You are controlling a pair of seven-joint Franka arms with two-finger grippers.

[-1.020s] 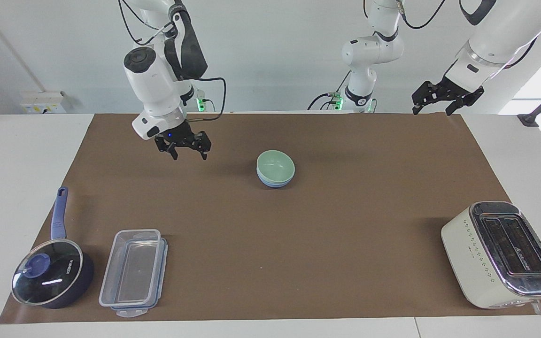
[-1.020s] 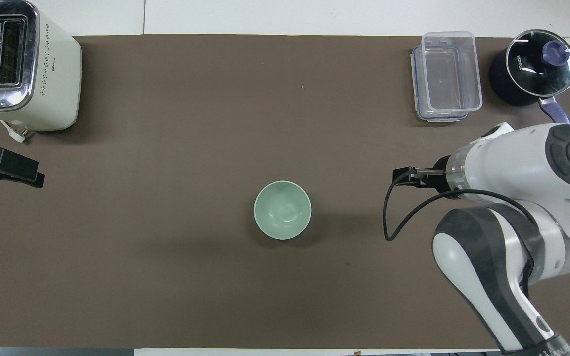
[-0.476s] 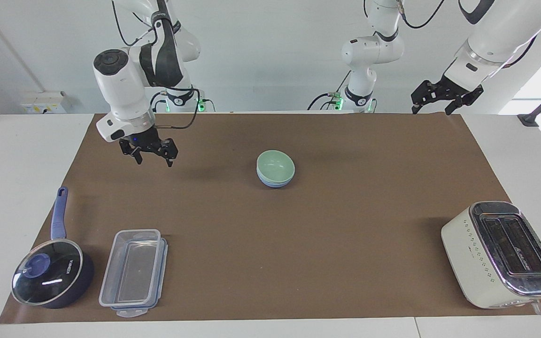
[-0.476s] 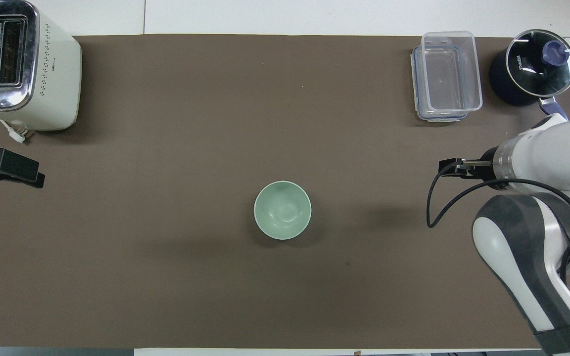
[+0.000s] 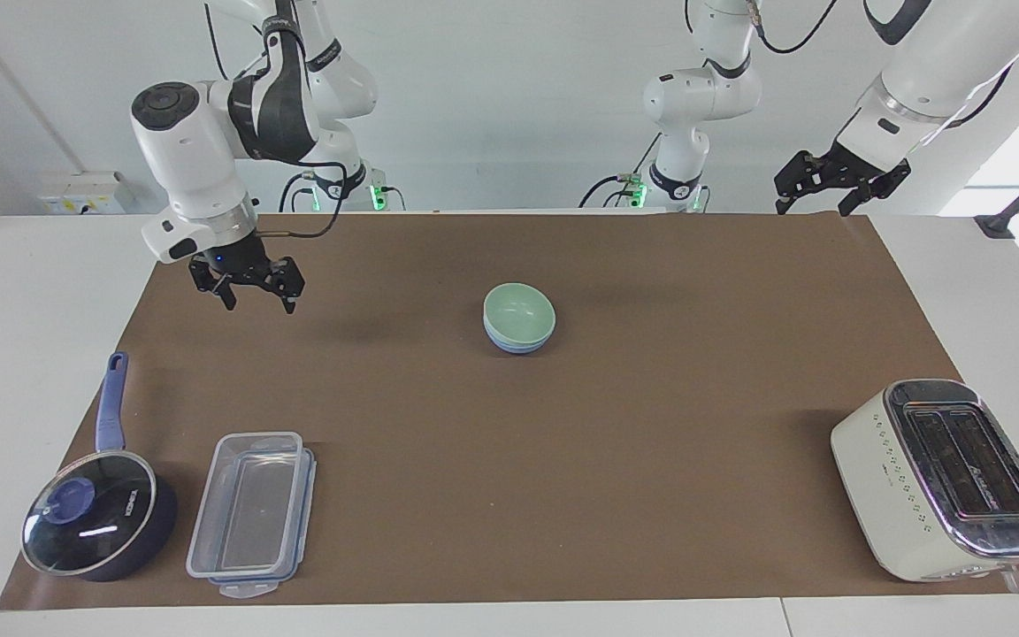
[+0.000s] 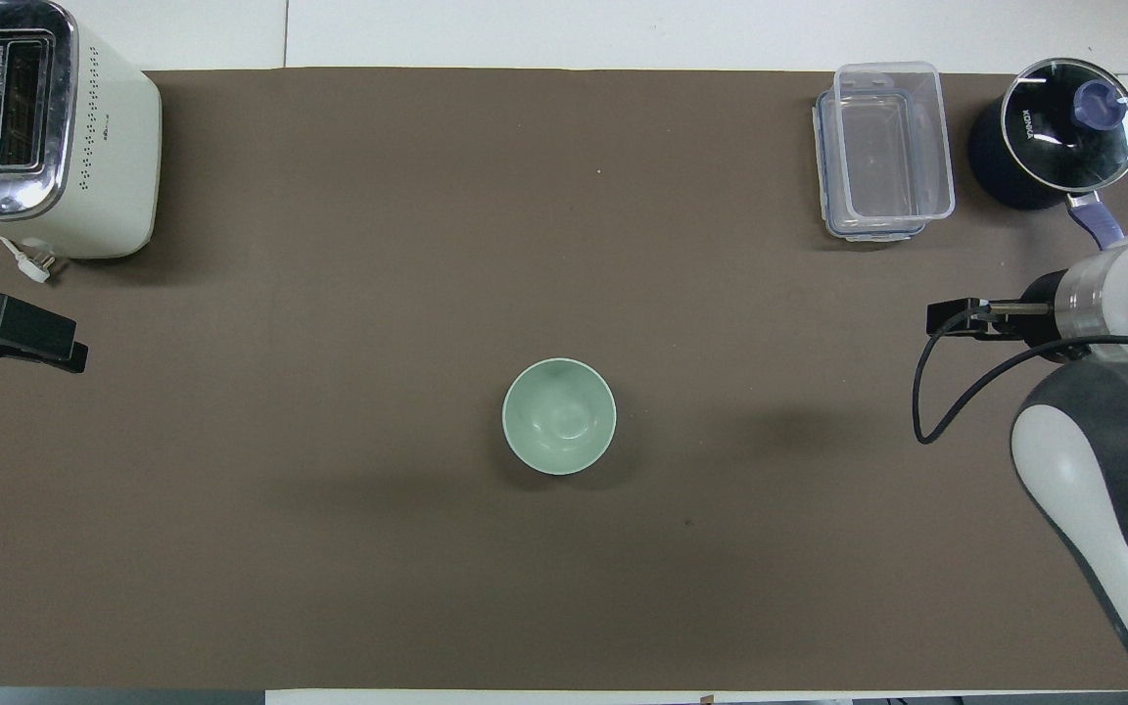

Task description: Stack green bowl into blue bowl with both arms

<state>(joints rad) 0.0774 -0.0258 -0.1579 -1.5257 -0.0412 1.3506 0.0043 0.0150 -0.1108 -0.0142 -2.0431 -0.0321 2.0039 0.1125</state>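
The desk under its brown mat carries the big items out at the edge farthest from the robots: a cream toaster toward the left arm's end, and a clear plastic container beside a dark blue saucepan toward the right arm's end. In the middle of the mat the green bowl sits nested in the blue bowl, of which only a thin band shows under the green rim. The stacking looks done to me, so what remains is a clean retreat.

The right gripper hangs in the air over the mat at its own arm's end, well apart from the bowls; its fingers are spread and hold nothing. The left gripper waits raised over the mat at its own end; its fingers also seem parted and empty, though from here I would not swear to how wide.

To finish well, I'd say both arms should keep high and clear of the stack, and the right arm's loose cable should stay off the saucepan's handle.
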